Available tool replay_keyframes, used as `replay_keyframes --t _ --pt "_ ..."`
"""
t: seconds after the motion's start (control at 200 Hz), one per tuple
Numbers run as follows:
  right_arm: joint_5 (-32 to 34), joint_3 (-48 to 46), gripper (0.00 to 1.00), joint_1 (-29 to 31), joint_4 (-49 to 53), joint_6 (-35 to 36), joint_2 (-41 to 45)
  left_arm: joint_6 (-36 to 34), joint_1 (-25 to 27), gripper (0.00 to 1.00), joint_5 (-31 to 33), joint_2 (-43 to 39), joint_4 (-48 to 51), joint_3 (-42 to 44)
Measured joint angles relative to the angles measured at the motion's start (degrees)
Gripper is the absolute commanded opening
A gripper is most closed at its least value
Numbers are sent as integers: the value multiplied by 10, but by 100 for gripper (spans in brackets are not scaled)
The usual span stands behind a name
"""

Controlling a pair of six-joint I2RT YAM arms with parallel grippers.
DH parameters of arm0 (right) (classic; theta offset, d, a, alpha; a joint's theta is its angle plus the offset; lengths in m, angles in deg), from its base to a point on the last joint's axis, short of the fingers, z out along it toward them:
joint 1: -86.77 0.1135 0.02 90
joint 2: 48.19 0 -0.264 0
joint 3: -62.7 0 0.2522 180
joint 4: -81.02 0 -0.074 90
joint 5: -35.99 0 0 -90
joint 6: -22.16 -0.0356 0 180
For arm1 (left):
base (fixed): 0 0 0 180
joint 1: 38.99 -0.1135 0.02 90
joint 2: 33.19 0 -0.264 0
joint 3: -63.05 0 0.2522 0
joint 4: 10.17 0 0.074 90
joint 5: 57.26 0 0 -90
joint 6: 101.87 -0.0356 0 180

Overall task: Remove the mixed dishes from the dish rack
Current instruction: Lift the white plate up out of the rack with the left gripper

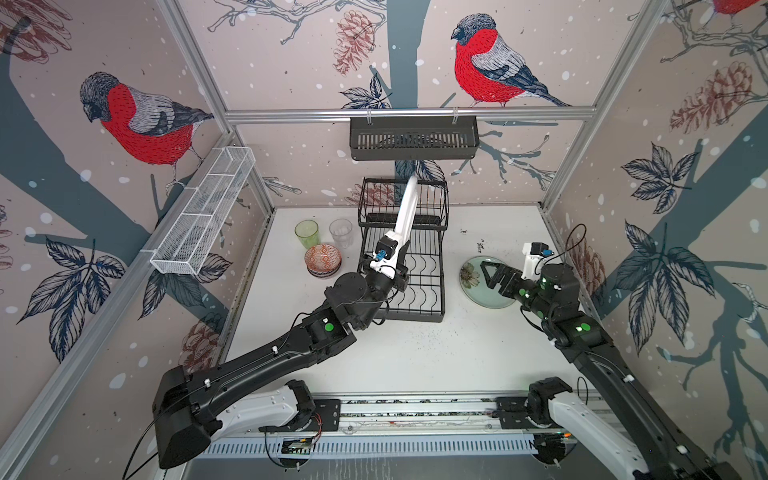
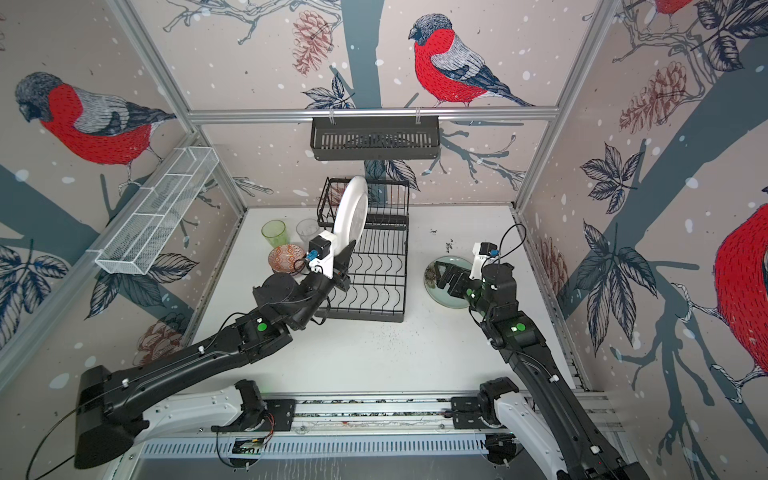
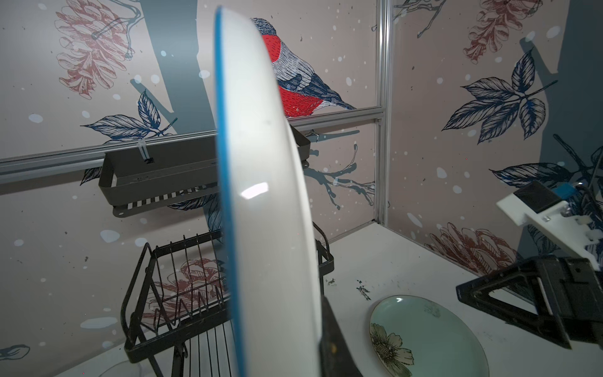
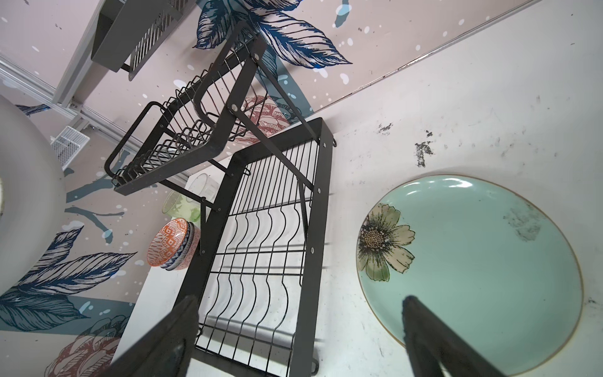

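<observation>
Glossy white plate (image 3: pixel 261 196), matt black wire rack (image 4: pixel 316 228) (tabletop (image 4: pixel 456 114) scuffed).

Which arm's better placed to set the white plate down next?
Left. The left gripper is shut on the blue-rimmed white plate, held on edge above the black wire dish rack. The right gripper hangs open and empty over the mint flower plate.

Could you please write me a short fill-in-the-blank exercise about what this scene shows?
1. The left claw is shut on a large plate whose rim edge is coloured ___.
2. The right claw hovers open above the mint plate, which is painted with a ___.
3. The patterned bowls sit stacked on the table beside a clear tumbler and a ___ one.
Missing words: blue; flower; green.
</observation>
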Motion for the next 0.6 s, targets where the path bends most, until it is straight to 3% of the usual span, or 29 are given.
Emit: replay_keyframes --t 0.6 --pt "-76 69 97 -23 33 -6 -65 56 6 0 -76 -78 74 95"
